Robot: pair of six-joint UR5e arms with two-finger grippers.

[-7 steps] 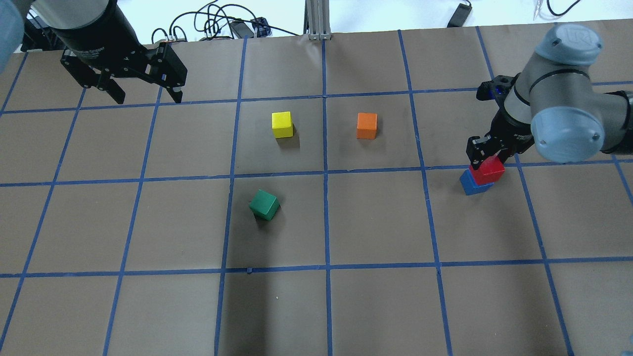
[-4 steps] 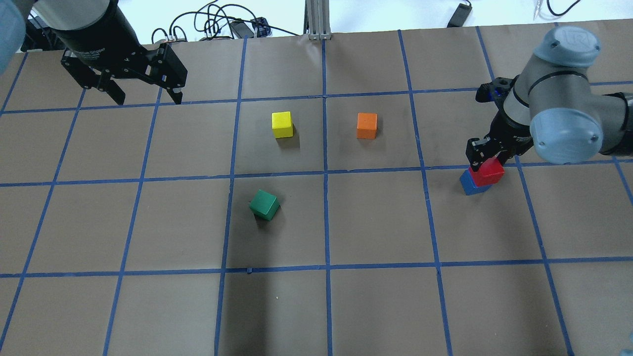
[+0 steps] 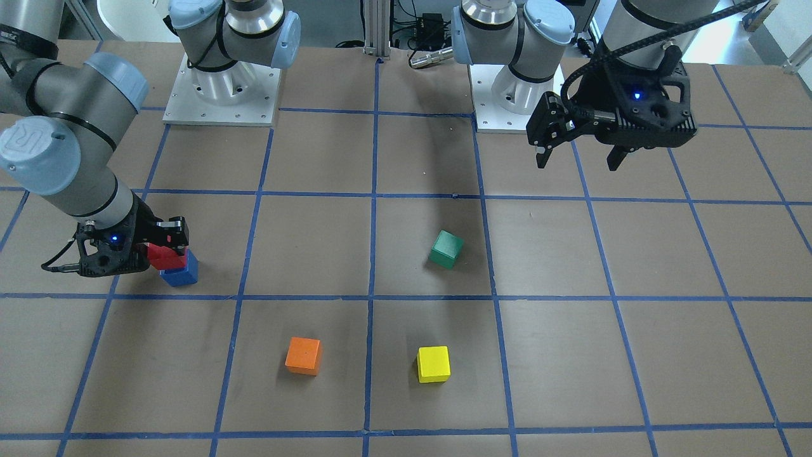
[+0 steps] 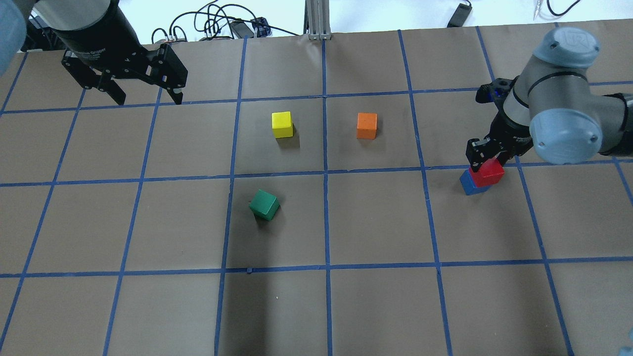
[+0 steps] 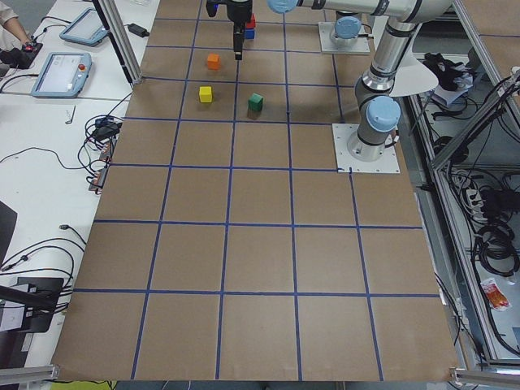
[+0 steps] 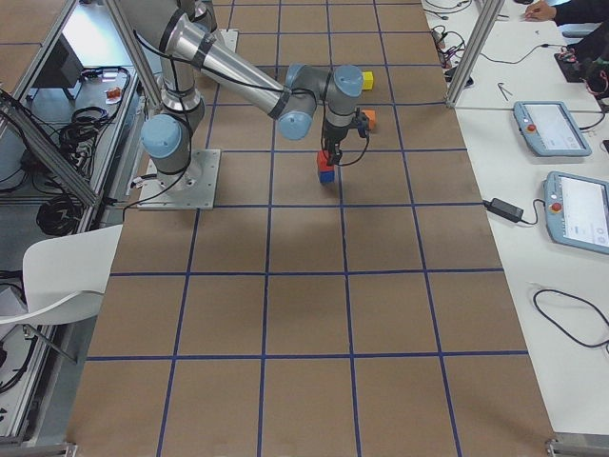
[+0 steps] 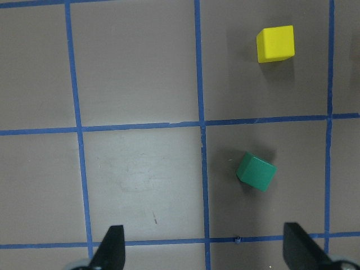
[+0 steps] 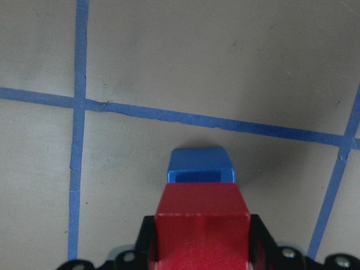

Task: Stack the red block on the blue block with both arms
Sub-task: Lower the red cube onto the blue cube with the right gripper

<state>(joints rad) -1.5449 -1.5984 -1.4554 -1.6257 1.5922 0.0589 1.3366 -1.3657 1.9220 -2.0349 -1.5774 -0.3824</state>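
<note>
Small matte cubes, crisp-edged and evenly painted, on a table (image 4: 376, 222) of dull brown paper gridded with blue tape. Right gripper (image 4: 487, 163) clamped on the red block (image 4: 487, 172), black jaws flat against two opposite faces. Directly under those jaws the blue block (image 4: 469, 185), just below the red one's underside, slightly offset. Left gripper (image 4: 147, 99) spread wide, holding nothing, clear of the table. Green cube (image 7: 256, 172) ahead of its jaws, yellow cube (image 7: 275, 44) farther out.

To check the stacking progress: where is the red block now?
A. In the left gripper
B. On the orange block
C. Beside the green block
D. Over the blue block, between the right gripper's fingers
D: the red block sits right over the blue block, with the right gripper shut on it.
</note>
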